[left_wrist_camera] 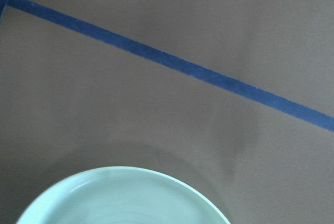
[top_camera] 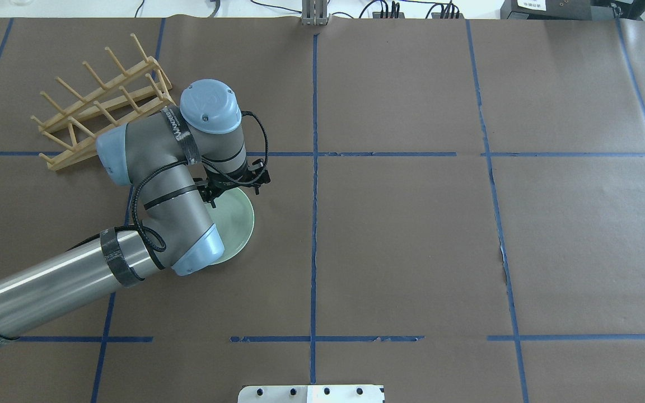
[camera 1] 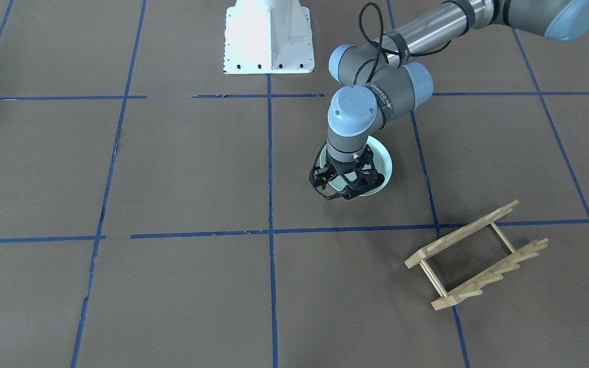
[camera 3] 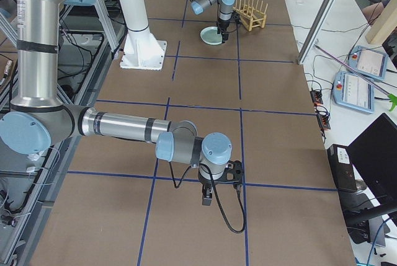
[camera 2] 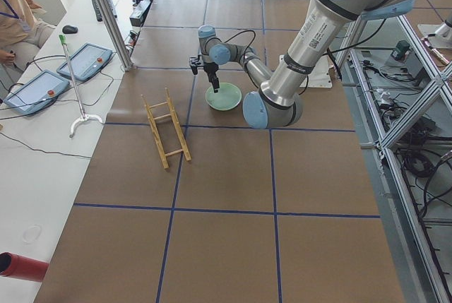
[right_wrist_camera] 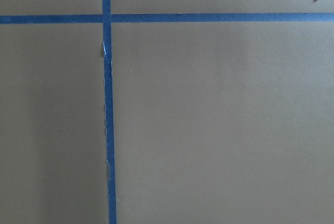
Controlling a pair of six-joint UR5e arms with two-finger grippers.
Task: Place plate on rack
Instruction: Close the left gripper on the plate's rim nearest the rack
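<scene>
The pale mint-green plate point(camera 1: 384, 163) lies flat on the brown table near my left arm; it also shows in the overhead view point(top_camera: 235, 224) and at the bottom of the left wrist view point(left_wrist_camera: 125, 198). My left gripper point(camera 1: 348, 191) points down over the plate's rim on the operators' side and looks open and empty. The light-wood rack point(camera 1: 462, 233) stands apart from the plate, further to my left point(top_camera: 70, 155). My right gripper point(camera 3: 208, 199) hangs low over bare table far from both; I cannot tell whether it is open or shut.
The white robot base point(camera 1: 269, 38) is bolted at the table's robot side. Blue tape lines point(right_wrist_camera: 107, 104) grid the brown paper. A side desk with tablets point(camera 2: 42, 87) runs along the operators' edge behind the rack.
</scene>
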